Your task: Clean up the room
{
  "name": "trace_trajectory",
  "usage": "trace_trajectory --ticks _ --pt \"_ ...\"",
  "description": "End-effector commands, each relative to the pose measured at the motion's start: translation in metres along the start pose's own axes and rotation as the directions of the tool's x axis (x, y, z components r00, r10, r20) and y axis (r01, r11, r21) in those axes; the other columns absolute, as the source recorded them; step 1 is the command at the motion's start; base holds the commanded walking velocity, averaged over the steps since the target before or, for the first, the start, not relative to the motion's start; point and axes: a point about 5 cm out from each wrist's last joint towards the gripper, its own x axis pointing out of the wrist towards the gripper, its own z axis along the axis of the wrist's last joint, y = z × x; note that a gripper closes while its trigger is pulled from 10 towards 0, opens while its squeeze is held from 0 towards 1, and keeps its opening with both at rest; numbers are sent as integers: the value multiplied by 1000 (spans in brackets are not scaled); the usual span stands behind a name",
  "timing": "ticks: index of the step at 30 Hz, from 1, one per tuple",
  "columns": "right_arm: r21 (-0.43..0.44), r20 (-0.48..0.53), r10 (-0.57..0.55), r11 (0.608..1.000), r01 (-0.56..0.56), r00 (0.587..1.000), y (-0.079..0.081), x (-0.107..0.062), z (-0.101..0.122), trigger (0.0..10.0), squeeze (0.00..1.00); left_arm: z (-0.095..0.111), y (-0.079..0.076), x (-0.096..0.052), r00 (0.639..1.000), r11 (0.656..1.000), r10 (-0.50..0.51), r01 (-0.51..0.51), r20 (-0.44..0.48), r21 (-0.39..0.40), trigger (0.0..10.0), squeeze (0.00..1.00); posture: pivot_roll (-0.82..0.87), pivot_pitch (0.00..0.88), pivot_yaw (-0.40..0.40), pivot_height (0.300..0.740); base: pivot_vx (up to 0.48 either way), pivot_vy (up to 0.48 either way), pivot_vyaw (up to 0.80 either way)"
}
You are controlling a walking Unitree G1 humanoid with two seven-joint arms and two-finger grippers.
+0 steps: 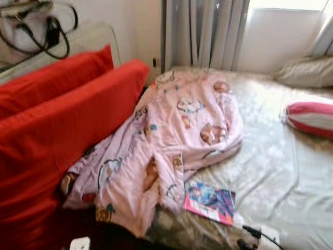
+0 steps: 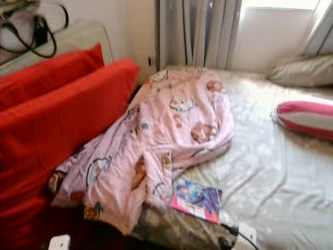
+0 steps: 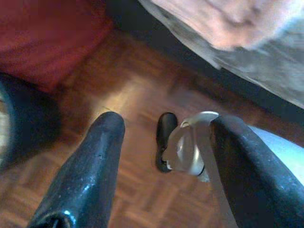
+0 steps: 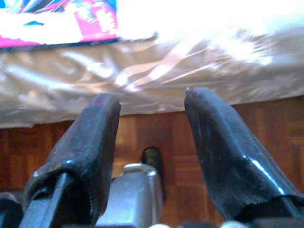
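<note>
The two eye views look from the head forward and down at the bed (image 1: 270,156), with the red cushions (image 1: 62,125) on the left and the curtain (image 1: 208,31) far. Both show almost the same scene, slightly shifted. The left wrist view looks down at the wooden floor (image 3: 137,95) near the bed edge. The right wrist view faces the bed side closely and shares the magazine (image 4: 61,21) with the eye views.

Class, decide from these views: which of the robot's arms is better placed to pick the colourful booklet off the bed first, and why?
Probably the right. The right end effector hangs open just below the mattress edge, with the booklet lying close above it. The left end effector, also open, points at the wooden floor beside the bed.
</note>
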Motion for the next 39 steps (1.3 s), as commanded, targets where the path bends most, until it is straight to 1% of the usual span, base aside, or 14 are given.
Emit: trace_trajectory --ticks 1,3,4,9,20,24,29,33,36,37,39 --pt "5 -1 18 1000 -18 1000 7 1 -1 10000 0 -5 16 -5 999 999 30 -30 -11 -12 10000 0 86 0 -20 740 0 0 0" --pt "5 -1 18 1000 -18 1000 7 1 -1 10000 0 -5 16 -5 999 999 30 -30 -11 -12 10000 0 86 0 -20 740 0 0 0" --pt "2 -2 18 1000 -18 1000 7 1 -1 10000 0 -9 21 -7 999 999 34 -35 -17 -17 10000 0 83 0 -20 740 0 0 0" --pt "-3 -4 24 1000 -24 1000 7 1 -1 10000 0 -14 26 -10 999 999 39 -39 -31 -24 10000 0 83 0 -22 740 0 0 0" --pt "-6 -6 42 999 -42 999 8 1 0 10000 0 -17 23 -9 999 999 33 -34 -42 -41 10000 0 81 0 -25 740 274 0 0" --pt "-20 -9 48 999 -49 999 8 1 0 10000 0 -18 21 -9 999 999 29 -31 -44 -42 10000 0 78 0 -25 740 322 0 0" --pt "-58 -13 63 996 -64 998 9 2 2 10000 0 -17 19 -8 999 999 30 -32 -44 -39 10000 0 74 0 -27 740 290 0 0" --pt "-52 15 69 996 -68 998 10 3 8 10000 0 -9 17 -6 1000 998 26 -26 1 -58 10000 0 94 0 -36 740 0 0 0" --pt "-67 30 93 994 -91 995 13 3 13 10000 0 -2 18 -5 999 997 20 -17 37 -74 10000 0 92 0 -36 740 0 0 0" --pt "-75 40 110 992 -106 993 16 4 16 10000 0 5 17 -4 998 997 13 -8 66 -76 10000 0 82 0 -27 740 0 0 0" --pt "-101 44 120 988 -115 992 18 5 19 10000 0 12 13 -2 996 998 -1 8 92 -68 10000 0 78 0 -24 740 0 0 0"
